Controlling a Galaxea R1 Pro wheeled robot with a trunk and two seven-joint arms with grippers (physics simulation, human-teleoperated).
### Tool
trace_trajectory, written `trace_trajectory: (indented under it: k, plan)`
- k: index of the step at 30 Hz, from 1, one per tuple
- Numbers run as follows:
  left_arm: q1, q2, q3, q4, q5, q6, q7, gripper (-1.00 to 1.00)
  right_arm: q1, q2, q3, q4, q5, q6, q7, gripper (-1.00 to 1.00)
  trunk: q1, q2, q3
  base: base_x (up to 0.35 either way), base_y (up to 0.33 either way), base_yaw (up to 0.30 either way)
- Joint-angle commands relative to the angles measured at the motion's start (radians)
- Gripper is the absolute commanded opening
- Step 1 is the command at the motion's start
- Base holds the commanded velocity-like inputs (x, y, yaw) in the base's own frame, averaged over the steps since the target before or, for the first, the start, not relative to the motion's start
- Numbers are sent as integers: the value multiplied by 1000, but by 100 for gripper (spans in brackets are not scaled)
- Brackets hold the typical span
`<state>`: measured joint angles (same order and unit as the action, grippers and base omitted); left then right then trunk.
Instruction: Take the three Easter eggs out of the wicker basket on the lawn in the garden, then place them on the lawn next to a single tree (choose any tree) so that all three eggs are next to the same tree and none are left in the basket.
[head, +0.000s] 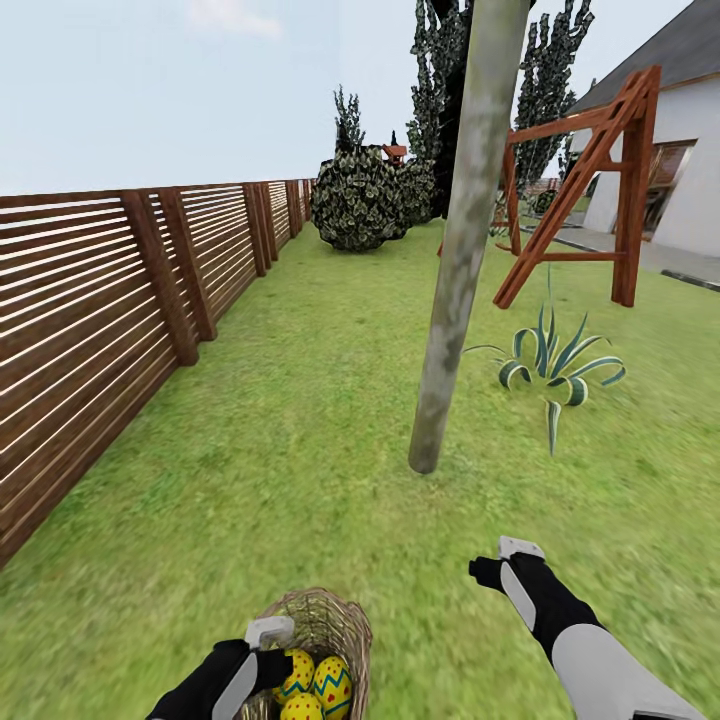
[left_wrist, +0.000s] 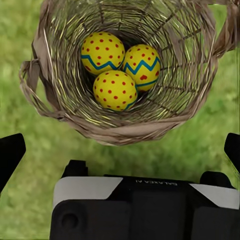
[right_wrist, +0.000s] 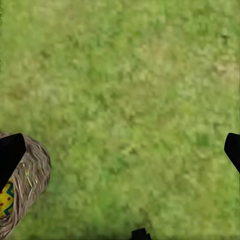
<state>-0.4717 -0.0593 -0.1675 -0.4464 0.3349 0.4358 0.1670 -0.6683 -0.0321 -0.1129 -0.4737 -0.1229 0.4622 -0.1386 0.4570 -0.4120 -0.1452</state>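
I see the three Easter eggs (left_wrist: 120, 72) packed together, touching, at the bottom of the wicker basket (left_wrist: 125, 131), which sits on the lawn (head: 300, 430) at about 6 o'clock in my head view. My left gripper (left_wrist: 120, 150) hangs just above the basket's rim, fingers spread wide with nothing between them. My right gripper (right_wrist: 120, 150) is over bare grass at roughly 5 o'clock, also spread wide and empty, the basket's edge just beside one fingertip. The tree (head: 460, 250) rises at 12 o'clock, its trunk leaning. A striped broad-leaved plant (head: 555, 365) sits at 3 o'clock, the wooden fence (head: 110, 300) along 9 to 11 o'clock.
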Motion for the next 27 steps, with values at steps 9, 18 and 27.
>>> trace_trajectory:
  k: [9,18,27]
  plan:
    - [1,1,-9,-7,6,-35,12,100,-1,8,1,-2,-10,4,-8,100,1,-2,-2,159,-27,98]
    - [1,1,-9,-8,5,-40,13,100,-1,9,1,-2,-9,5,-8,100,1,-2,-2,155,-129,202]
    - [1,-1,-10,-9,4,-41,16,100,-1,8,0,-2,-9,6,-8,100,1,-2,-2,5,-93,45]
